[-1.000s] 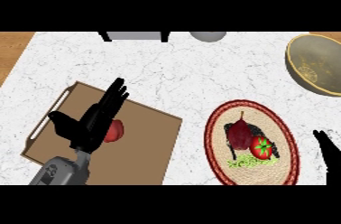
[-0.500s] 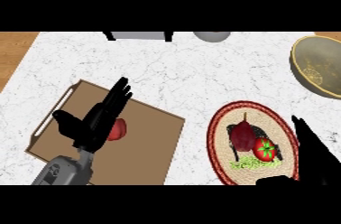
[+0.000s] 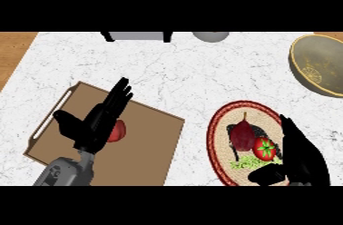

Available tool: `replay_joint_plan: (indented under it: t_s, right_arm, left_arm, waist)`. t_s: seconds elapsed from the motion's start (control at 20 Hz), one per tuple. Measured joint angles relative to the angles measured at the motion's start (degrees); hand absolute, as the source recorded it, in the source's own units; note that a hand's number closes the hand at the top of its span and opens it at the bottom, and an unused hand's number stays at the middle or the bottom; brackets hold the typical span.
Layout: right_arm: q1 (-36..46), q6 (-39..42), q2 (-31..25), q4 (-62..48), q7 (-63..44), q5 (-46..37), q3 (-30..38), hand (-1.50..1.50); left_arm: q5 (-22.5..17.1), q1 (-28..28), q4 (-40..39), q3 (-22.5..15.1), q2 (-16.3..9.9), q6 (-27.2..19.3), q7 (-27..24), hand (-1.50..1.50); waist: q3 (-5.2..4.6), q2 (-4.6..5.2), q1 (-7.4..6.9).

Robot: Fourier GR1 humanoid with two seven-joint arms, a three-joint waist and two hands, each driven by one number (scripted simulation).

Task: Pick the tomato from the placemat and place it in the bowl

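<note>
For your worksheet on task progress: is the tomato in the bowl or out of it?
Out. The tomato lies on the placemat beside the right robot hand, apart from the bowl.

On the counter (image 3: 201,74) there is one bowl (image 3: 320,63), one round placemat (image 3: 224,142) and one brown tray (image 3: 150,142). On the placemat lie one tomato (image 3: 264,148) and one dark red item (image 3: 242,134), over a print with some green. One red item (image 3: 118,131) lies on the tray. Two black hands are visible, the left hand (image 3: 94,124) and the right hand (image 3: 300,158).
</note>
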State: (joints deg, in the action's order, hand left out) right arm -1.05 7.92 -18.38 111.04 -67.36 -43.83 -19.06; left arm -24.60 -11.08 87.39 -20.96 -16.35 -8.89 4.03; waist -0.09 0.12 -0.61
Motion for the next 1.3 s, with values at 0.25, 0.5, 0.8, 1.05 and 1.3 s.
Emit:
replay_joint_plan:
  t_s: [0.25,0.5,0.8,1.05,1.3]
  right_arm:
    - [0.86,2.54,2.03,-2.9,0.54,0.36,1.5,-1.5]
    - [2.21,3.24,4.31,-6.75,1.56,-2.1,1.7,-1.5]
    - [3.26,3.37,7.63,-11.21,2.94,-5.97,1.99,-1.5]
    - [2.77,3.25,8.57,-13.32,5.0,-7.63,4.46,-1.5]
    - [3.8,3.29,10.35,-15.22,5.66,-10.02,5.98,-1.5]
  left_arm:
    - [0.62,1.23,0.4,0.43,0.1,0.62,-0.44,0.0]
    - [1.32,1.63,0.68,0.96,0.8,1.12,-0.02,0.0]
    - [1.89,2.15,2.1,2.17,1.03,1.65,1.26,0.0]
    - [2.72,1.78,-0.06,3.44,1.95,3.24,0.44,0.0]
    - [3.55,3.22,1.01,4.41,2.44,4.46,0.61,0.0]
  waist:
    - [0.03,-0.07,0.19]
    - [0.06,-0.09,0.34]
    - [0.08,-0.12,0.35]
    - [0.08,-0.1,0.6]
    - [0.09,-0.13,0.52]
